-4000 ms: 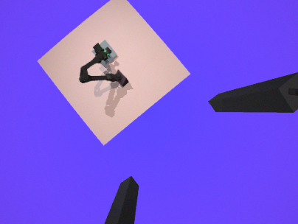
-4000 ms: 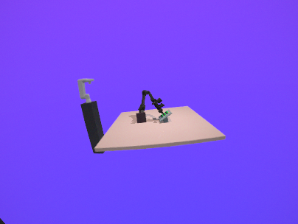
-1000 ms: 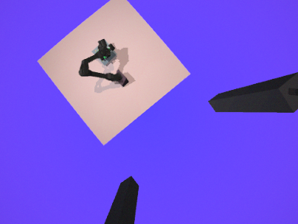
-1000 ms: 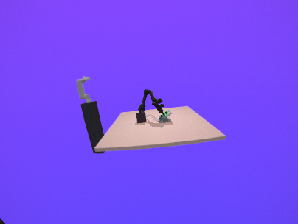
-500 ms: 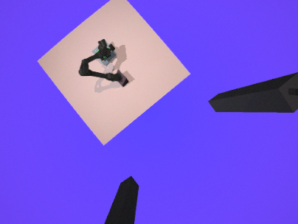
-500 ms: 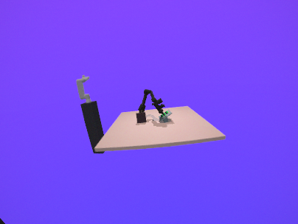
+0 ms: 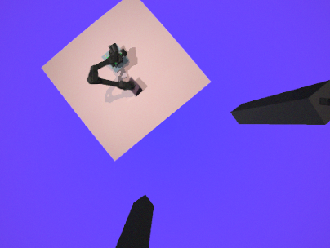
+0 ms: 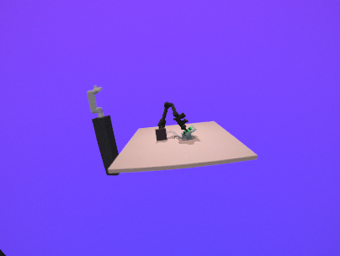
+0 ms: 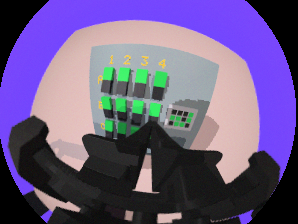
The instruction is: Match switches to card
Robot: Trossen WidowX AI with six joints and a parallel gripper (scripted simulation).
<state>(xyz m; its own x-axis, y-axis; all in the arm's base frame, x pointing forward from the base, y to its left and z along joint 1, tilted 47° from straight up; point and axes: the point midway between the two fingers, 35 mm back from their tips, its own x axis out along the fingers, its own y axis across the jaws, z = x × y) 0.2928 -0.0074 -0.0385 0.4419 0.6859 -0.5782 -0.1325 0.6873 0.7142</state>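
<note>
The tabletop (image 7: 163,81) (image 8: 185,156) (image 9: 60,120) looks smooth and matt. The panel (image 9: 195,70) seems matt too — its switches (image 9: 141,82) like plain plastic — while the gripper (image 9: 152,123) appears dark, dull plastic.

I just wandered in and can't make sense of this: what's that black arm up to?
It is working at a tilted panel of green-and-grey switches, which should end up matching the small card beside them. Its gripper is shut on nothing, with the tips low over the panel, in front of part of row C. I can't tell whether it touches a switch.
</note>
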